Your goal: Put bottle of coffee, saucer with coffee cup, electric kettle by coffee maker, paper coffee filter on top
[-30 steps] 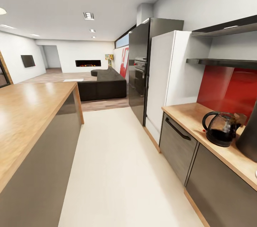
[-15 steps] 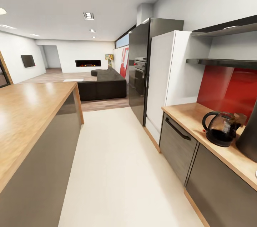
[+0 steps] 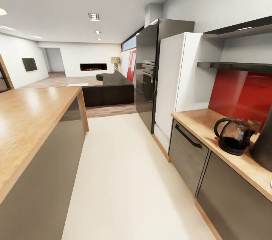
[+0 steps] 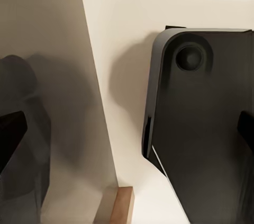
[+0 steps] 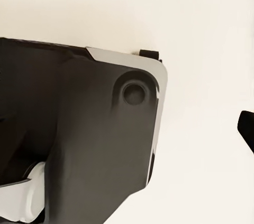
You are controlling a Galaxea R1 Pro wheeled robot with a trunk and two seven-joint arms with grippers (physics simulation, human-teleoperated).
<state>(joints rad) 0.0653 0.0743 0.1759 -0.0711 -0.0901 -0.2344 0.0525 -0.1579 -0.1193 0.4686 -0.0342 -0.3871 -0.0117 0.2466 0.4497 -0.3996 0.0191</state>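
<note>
- Holding the three head pictures together, nothing has shifted: the view and everything in it match, so the robot seems paused rather than travelling, and no task step is advancing.
- The electric kettle stands on the light-wood desk at the right, just beside the coffee maker, whose dark body is cut off by the right edge. That pairing looks already as the task wants it.
- The kitchen shelf, a thin dark slab above the red backsplash, shows no jar on the stretch in view. The bottle of coffee, filter and cup are not located from here.
- A white sliver at the right edge of the desk is too small to name.
- The left tool is spread wide, its fingertips at opposite edges of the wrist view with nothing between them; below it lie the robot's dark base and the pale floor.
- Of the right tool one fingertip shows; I cannot tell its opening.
- Room: a broad strip of pale floor runs between the island on the left and the desk's cabinet fronts on the right. The island's grey side sits close by the left arm, so I judge any turn should favour the right.
</note>
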